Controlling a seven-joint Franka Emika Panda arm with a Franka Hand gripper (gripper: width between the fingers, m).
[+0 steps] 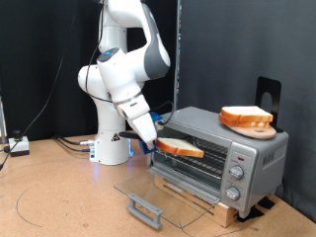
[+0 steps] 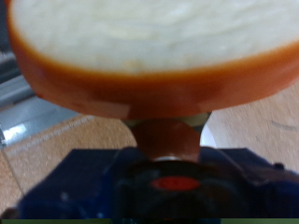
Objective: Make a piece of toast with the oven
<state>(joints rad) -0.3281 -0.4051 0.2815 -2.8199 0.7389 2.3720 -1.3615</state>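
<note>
Nearest to the camera in the exterior view is the glass door (image 1: 158,197) of the oven (image 1: 219,150), folded down flat toward the view's bottom, with its grey handle (image 1: 146,209) at the front edge. Just above the open door, the piece of toast (image 1: 180,147) is at the mouth of the oven, lying nearly flat with a small tilt, its pale face up and the golden-brown crust around it. It hangs partly inside the opening, over the wire rack (image 1: 188,168), and I cannot tell if it touches the rack. The gripper (image 1: 158,142) holds the black handle of a spatula, on which the slice lies, and the white arm (image 1: 123,74) comes down to it at a slant from its base (image 1: 112,148). In the wrist view the same piece of toast (image 2: 149,47) fills the upper part of the picture, cream face and orange-brown crust very close to the lens and blurred, with the dark handle of the spatula below it. The fingers themselves I cannot make out clearly in that view. The oven is a silver-grey box and it stands on a wooden board (image 1: 229,207) on the brown table (image 1: 59,197). Round knobs (image 1: 237,168) go down its panel at the exterior view's right. On top of the oven rests a round wooden plate (image 1: 257,128), and two more slices lie stacked on it. Behind the plate a black bracket (image 1: 269,97) stands upright. Cables (image 1: 69,144) lie on the table near the arm's base, at the view's left.
</note>
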